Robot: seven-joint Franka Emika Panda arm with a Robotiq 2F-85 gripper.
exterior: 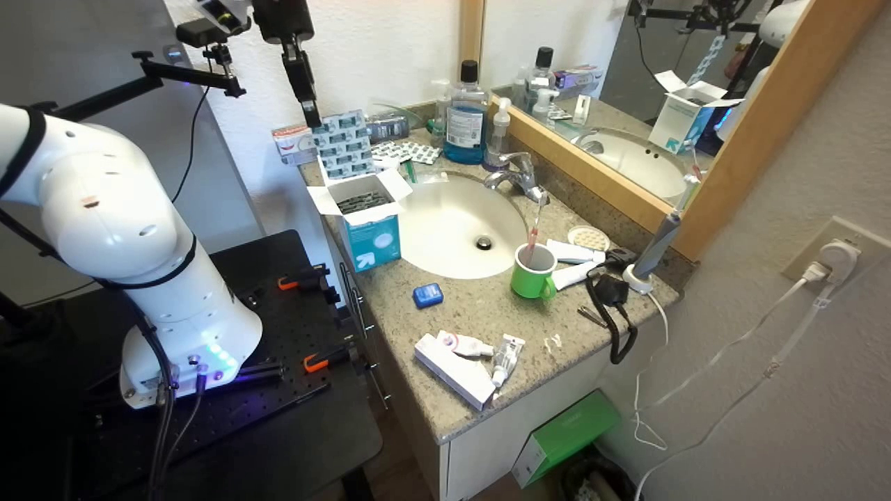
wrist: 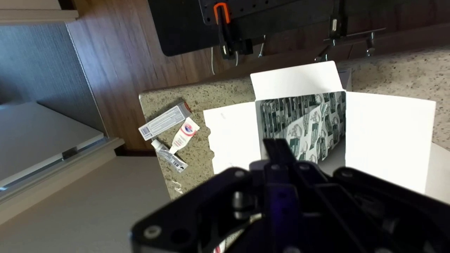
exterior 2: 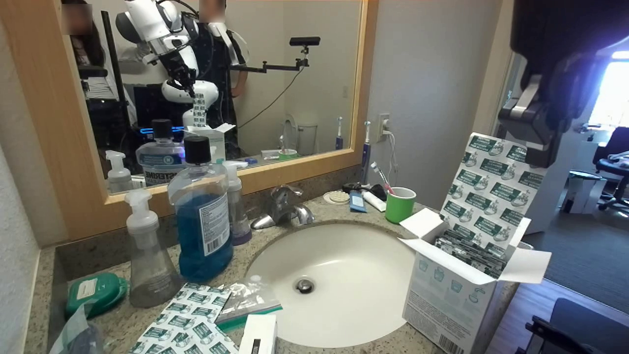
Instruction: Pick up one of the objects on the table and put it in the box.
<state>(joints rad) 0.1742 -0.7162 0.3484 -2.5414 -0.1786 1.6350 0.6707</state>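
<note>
Wrist view: box [wrist: 298,80] open on the counter [wrist: 212,96], flaps [wrist: 386,137] spread, presumably to leave the mouth clear. In both exterior views the gripper [exterior: 311,118] is closed, pinching a packet strip [exterior: 343,147] by an upper corner; strip stands tall, slightly tilted, lower end apparently inside the box, depth hidden by the walls. High grip likely chosen so the fingers [wrist: 284,149] clear the rim. Judged step: insertion, partly done; lower it, then release. Risk: strip buckling against the stacked packets [wrist: 279,107].
</note>
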